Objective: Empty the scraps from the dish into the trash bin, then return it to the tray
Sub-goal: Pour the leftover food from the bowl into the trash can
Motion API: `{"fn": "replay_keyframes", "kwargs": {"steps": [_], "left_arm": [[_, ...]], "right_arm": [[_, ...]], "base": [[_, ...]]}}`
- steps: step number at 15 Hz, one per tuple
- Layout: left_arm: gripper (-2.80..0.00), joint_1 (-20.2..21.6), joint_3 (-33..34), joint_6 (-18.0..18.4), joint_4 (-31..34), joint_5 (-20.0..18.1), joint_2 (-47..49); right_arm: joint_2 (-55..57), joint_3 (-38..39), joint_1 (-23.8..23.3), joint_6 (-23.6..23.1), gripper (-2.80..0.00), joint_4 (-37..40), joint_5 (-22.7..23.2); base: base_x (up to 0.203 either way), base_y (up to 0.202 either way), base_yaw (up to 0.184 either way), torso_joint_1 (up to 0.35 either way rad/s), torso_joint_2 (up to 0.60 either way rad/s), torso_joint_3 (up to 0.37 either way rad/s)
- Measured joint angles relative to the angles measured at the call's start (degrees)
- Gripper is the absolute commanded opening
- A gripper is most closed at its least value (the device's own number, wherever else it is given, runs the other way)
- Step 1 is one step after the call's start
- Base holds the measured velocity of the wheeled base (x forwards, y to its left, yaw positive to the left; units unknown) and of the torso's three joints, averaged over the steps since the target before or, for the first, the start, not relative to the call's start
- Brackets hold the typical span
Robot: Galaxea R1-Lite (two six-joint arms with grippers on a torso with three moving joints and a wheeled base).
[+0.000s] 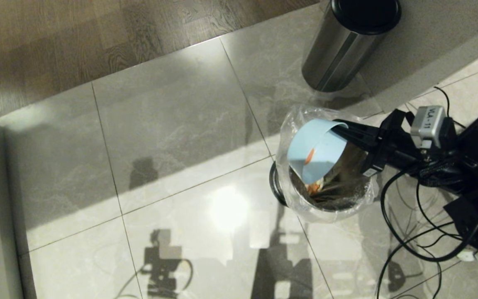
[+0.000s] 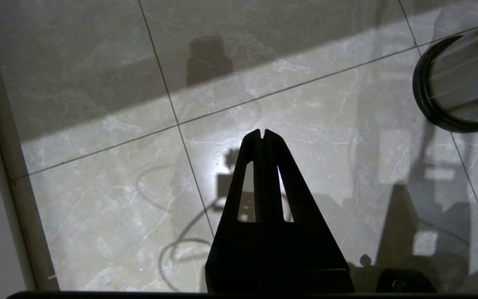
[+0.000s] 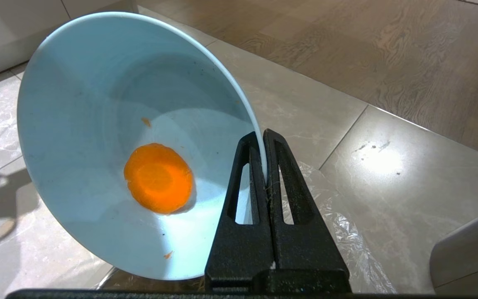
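Over the trash bin (image 1: 326, 199), dish (image 1: 318, 151) rim pinched in right claw (image 3: 262, 135), tipped

Looks like a home kitchen or dining area, staged as a robot test space. Floor is glossy grey marble-look tiles (image 1: 172, 124) meeting wood-plank flooring (image 1: 98, 37). Two household bins: a small steel trash bin (image 1: 326, 195) with a clear plastic liner and a taller black-lidded steel bin (image 1: 342, 45) against a pale wall base. Loose black cables (image 1: 409, 232) trail across the tiles.
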Motion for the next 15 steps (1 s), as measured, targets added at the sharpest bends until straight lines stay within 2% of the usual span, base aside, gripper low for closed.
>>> {"fn": "replay_keyframes", "kwargs": {"steps": [7,15], "left_arm": [[-2.8,0.0,0.0,0.0,0.0,0.1,0.0],[-2.8,0.0,0.0,0.0,0.0,0.1,0.0]], "right_arm": [[0.9,-0.2,0.0,-0.1,-2.8,0.0,0.0],[1.0,0.1,-0.1,-0.1,-2.8,0.0,-0.1]], "base": [[0.0,0.0,0.0,0.0,0.0,0.005],[0.0,0.0,0.0,0.002,0.0,0.175]]}}
